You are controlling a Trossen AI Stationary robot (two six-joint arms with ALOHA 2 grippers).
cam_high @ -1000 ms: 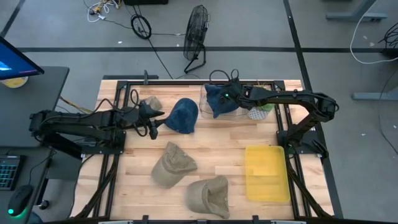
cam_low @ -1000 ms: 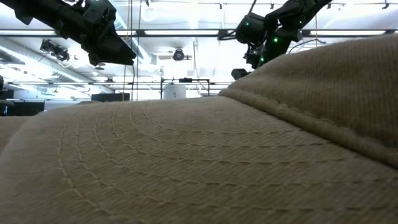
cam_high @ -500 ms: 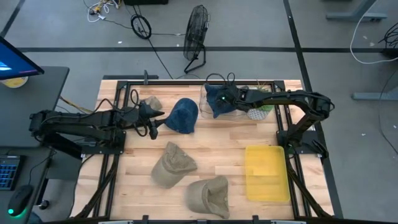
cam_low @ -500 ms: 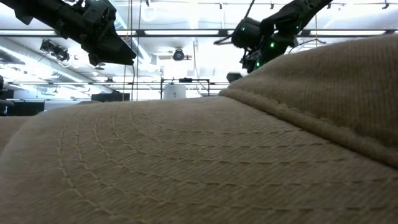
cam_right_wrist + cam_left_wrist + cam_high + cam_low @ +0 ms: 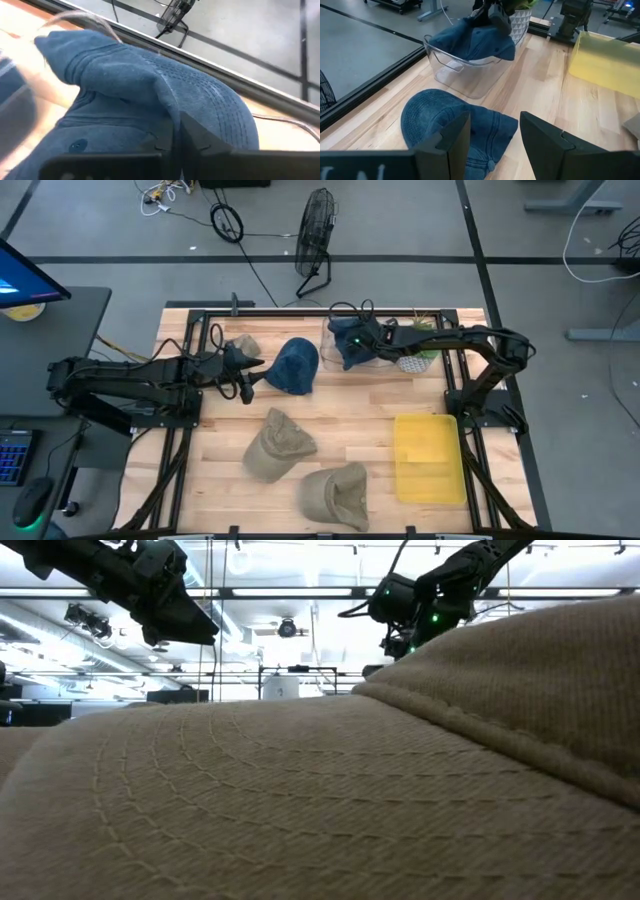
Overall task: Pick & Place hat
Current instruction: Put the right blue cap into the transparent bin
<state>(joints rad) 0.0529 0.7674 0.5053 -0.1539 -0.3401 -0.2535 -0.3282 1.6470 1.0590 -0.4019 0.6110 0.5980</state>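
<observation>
A blue hat (image 5: 347, 343) lies in a clear bin (image 5: 465, 67) at the table's far middle, its brim over the bin's rim. My right gripper (image 5: 176, 134) reaches in from the right and is shut on this hat. A second blue hat (image 5: 293, 365) rests crown-up on the table left of the bin. My left gripper (image 5: 492, 145) hovers just left of it, open, and touches nothing. Two tan hats (image 5: 278, 445) (image 5: 337, 493) lie on the near half of the table. A third tan hat (image 5: 243, 345) lies at the far left. My right gripper pinches a raised fold of the blue hat's crown (image 5: 167, 107) between its two fingers. The fingers come slanting down from the table's right. The hat still lies in the bin, its brim (image 5: 492, 50) hanging over the rim.
A yellow tray (image 5: 428, 457) sits at the near right. A white pot with a plant (image 5: 412, 360) stands right of the bin. In the low view a tan hat (image 5: 300, 800) fills the foreground, with both arms above it. Black frame rails edge the table.
My right gripper has moved a little toward the table's left edge, over the blue hat in the bin. The hats have not moved.
</observation>
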